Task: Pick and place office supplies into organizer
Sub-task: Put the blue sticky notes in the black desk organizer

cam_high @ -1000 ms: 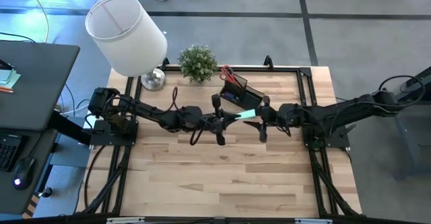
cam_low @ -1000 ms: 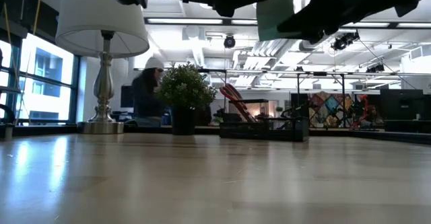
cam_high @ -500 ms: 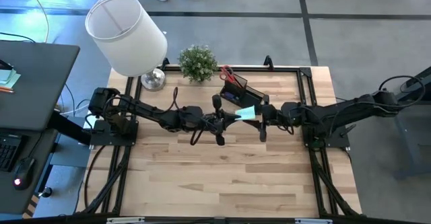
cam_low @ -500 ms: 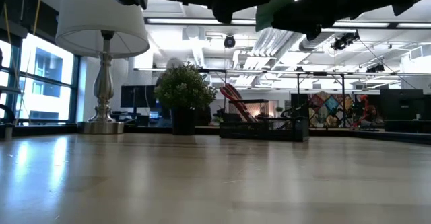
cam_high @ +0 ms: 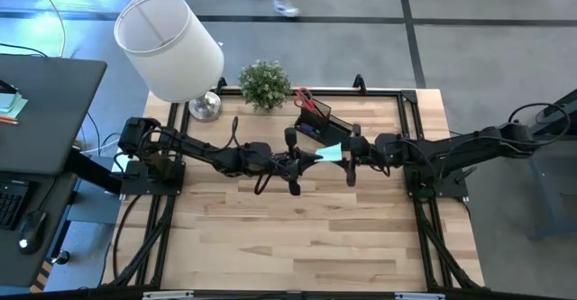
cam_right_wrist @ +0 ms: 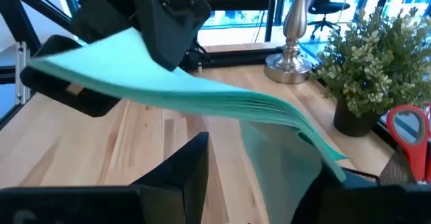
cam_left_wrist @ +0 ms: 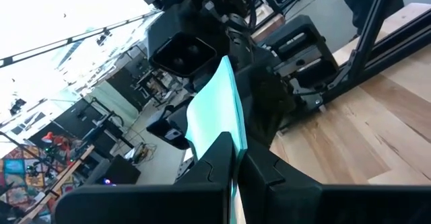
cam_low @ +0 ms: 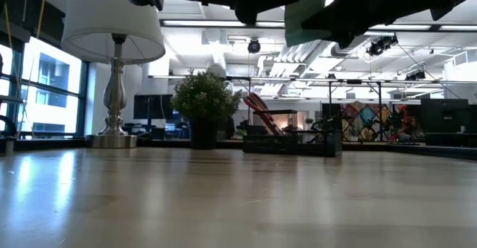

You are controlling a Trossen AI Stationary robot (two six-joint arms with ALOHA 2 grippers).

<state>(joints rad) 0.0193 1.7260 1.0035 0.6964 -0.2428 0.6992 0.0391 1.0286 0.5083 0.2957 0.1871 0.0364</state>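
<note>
Pinching one edge of the mint-green sticky-note pad [cam_high: 331,151], the left gripper [cam_high: 311,159] has its jaws fully closed on it, just in front of the black organizer [cam_high: 315,121] and well above the wooden table [cam_high: 297,237]. Meeting it from the opposite side of the organizer's front, the right gripper [cam_high: 347,151] has its fingers [cam_right_wrist: 182,173] partly spread around the pad's far edge — whether they actually press it I cannot tell. Red-handled scissors [cam_high: 305,96] stand in the organizer, beside the potted plant [cam_high: 264,84] — the lamp [cam_high: 171,48] stands beyond that.
</note>
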